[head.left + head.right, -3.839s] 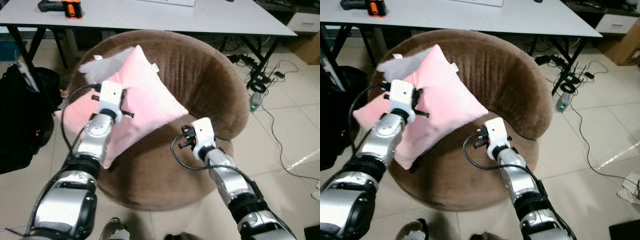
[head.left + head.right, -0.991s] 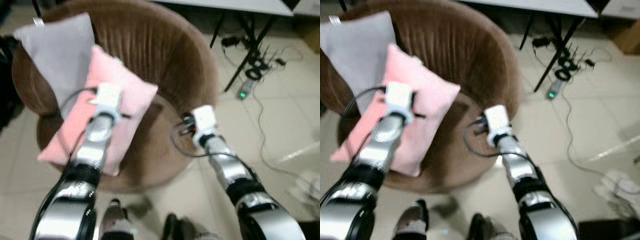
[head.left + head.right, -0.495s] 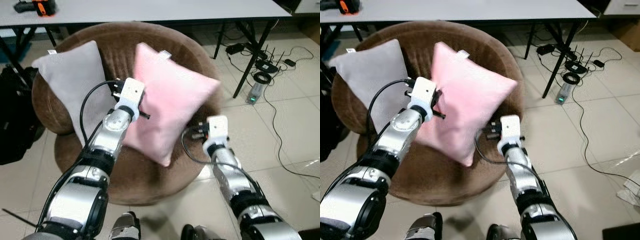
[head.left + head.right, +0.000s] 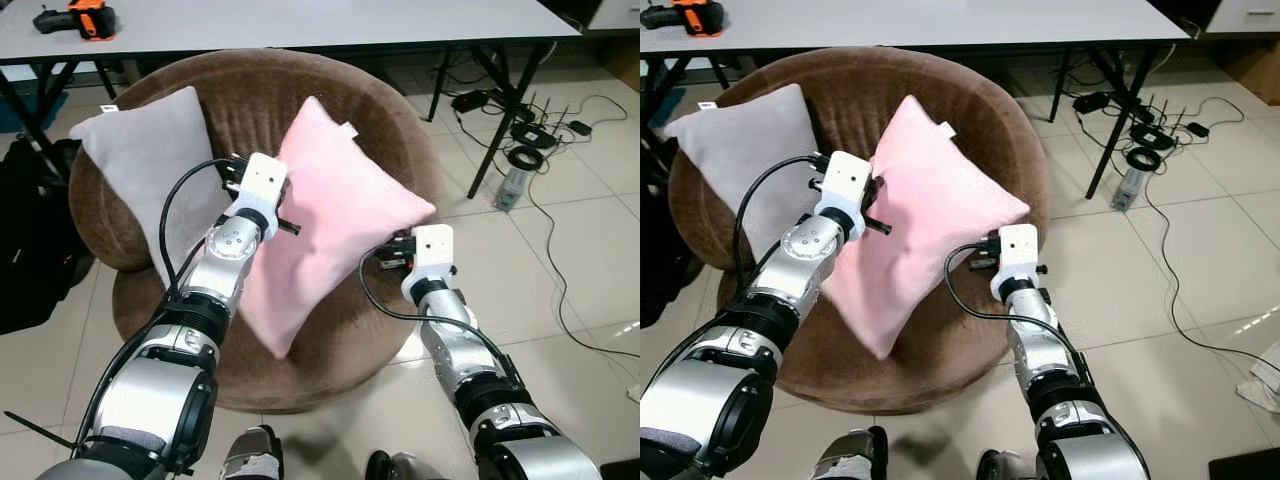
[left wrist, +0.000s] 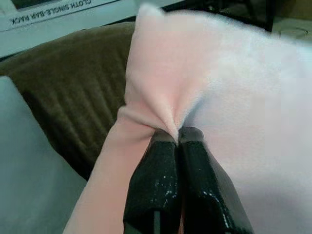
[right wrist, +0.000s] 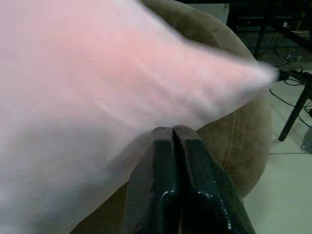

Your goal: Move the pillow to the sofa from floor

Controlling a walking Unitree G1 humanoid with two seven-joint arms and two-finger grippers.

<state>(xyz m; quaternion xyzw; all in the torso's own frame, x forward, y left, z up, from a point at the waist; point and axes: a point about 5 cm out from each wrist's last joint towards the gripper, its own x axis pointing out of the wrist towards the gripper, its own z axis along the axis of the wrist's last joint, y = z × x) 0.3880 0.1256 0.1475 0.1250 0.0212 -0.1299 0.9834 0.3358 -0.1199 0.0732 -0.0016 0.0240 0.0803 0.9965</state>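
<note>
A pink pillow (image 4: 330, 210) stands tilted in the middle of the round brown sofa chair (image 4: 370, 120), with its lower corner down on the seat. My left gripper (image 5: 176, 135) is shut on a pinched fold at the pillow's left edge. On the pillow's right side, my right gripper (image 6: 172, 129) is shut at the lower edge, with no fabric between the tips. In the eye views both sets of fingers are hidden behind the wrist cameras and the pillow.
A grey pillow (image 4: 140, 160) leans on the sofa's left back. Behind the sofa runs a white table (image 4: 300, 20) on black legs (image 4: 495, 130). Cables and a power strip (image 4: 520, 155) lie on the tiles at right. A black bag (image 4: 30, 250) sits at left.
The camera has swung and steadied. The pink pillow has come from the seat's left to its middle, the left gripper still shut on it.
</note>
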